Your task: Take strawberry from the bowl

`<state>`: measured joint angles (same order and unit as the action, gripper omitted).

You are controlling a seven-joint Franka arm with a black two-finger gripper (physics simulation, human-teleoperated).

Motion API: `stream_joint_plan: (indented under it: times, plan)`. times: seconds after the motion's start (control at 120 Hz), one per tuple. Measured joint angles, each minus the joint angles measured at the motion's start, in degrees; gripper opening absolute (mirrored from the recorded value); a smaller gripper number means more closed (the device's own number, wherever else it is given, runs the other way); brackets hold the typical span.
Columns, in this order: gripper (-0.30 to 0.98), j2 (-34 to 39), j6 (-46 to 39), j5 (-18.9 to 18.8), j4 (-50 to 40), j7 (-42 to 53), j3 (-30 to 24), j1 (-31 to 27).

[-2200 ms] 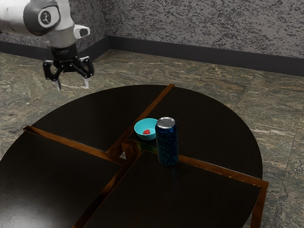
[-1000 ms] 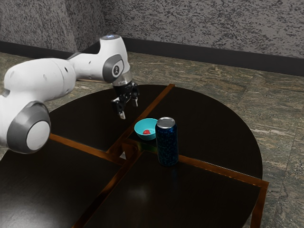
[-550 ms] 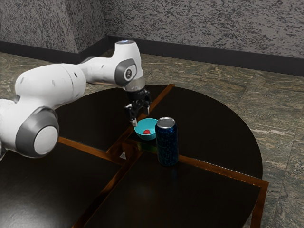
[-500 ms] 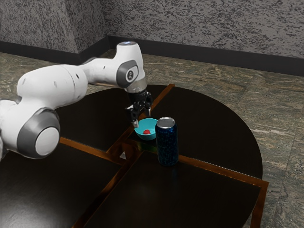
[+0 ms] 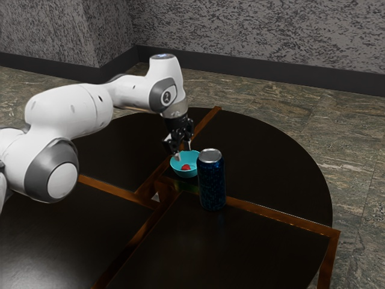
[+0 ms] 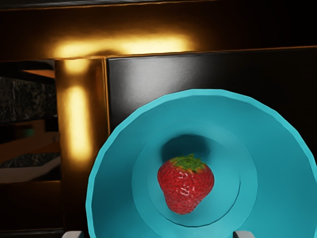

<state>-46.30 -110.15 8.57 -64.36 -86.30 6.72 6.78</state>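
Note:
My gripper (image 5: 184,153) hangs over the turquoise bowl (image 5: 177,167) in the exterior view, its two fingertips apart and level with the bowl's rim or just above it. Inside the bowl lies a red strawberry (image 5: 186,167). From the wrist, the strawberry (image 6: 185,186) rests on the floor of the bowl (image 6: 277,163), its green leaves showing. The tips of my gripper (image 6: 158,234) stand far apart at the lower edge, with nothing held between them. Whether a finger touches the bowl, I cannot tell.
A dark blue can (image 5: 212,183) with a silver top stands upright close beside the bowl, toward the exterior view's right. The round black table (image 5: 271,150) has raised wooden strips (image 5: 271,215), and a gap lies near its centre.
My arm has swung from the exterior view's upper left to the bowl and come down over it. Over the last half second my hand moved slightly rightward. Bowl, strawberry and can have stayed put.

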Motion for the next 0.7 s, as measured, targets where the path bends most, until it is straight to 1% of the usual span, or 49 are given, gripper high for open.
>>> stream_joint_plan:
  times: [0.367,0.617,0.7]
  plan:
    - [0.33,-1.77,-1.05,0.04,0.5,-0.45,0.44,-1.34]
    - [0.31,-2.28,-3.43,0.08,0.61,-0.51,-0.1,-0.83]
    - [0.31,-3.46,-4.34,0.09,1.19,-0.53,-0.19,-0.97]
